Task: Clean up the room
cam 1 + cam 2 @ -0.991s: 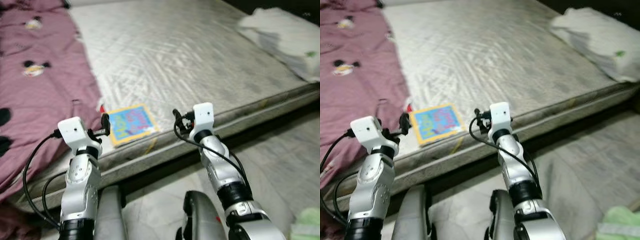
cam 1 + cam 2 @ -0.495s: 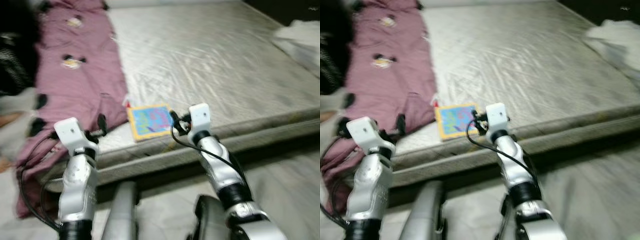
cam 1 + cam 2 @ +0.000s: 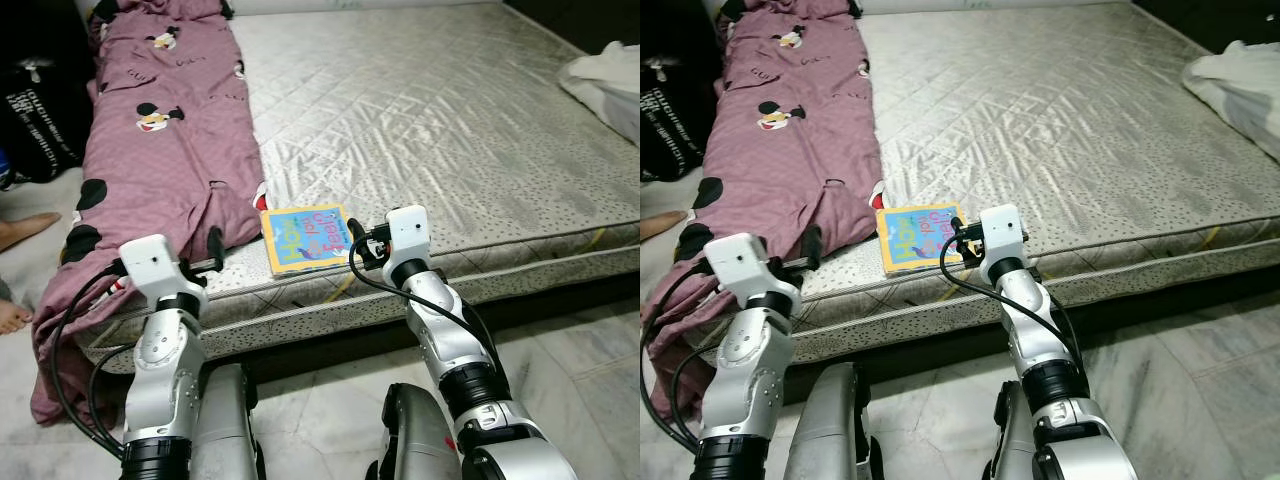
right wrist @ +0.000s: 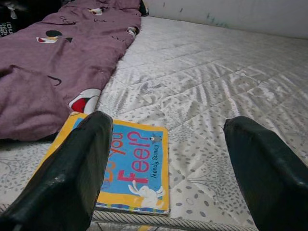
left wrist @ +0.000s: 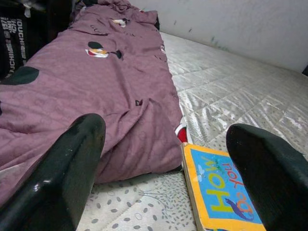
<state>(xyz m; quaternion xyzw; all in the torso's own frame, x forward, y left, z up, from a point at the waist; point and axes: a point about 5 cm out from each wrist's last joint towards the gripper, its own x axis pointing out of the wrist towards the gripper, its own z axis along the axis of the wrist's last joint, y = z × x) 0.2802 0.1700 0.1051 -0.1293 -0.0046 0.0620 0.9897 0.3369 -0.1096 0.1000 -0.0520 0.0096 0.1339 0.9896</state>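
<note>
A children's book (image 3: 305,238) with a yellow border and blue cover lies flat on the grey mattress (image 3: 430,120), close to its front edge. A purple blanket (image 3: 165,150) with cartoon mouse prints runs down the mattress's left side and hangs over the edge. My left gripper (image 3: 212,247) is held open before the blanket's lower end, with the book (image 5: 216,192) just to its right. My right gripper (image 3: 356,236) is open too, hovering at the mattress edge right beside the book (image 4: 127,171). Neither holds anything.
A black bag (image 3: 40,120) stands on the floor left of the bed, and a person's bare feet (image 3: 18,235) show at the left edge. White bedding (image 3: 610,75) lies at the far right of the mattress. Marble floor (image 3: 580,360) runs along the bed's front.
The camera has swung and pulled back, bringing the blanket's full length, the bag and the feet into view. Both arms keep the same raised pose with open fingers.
</note>
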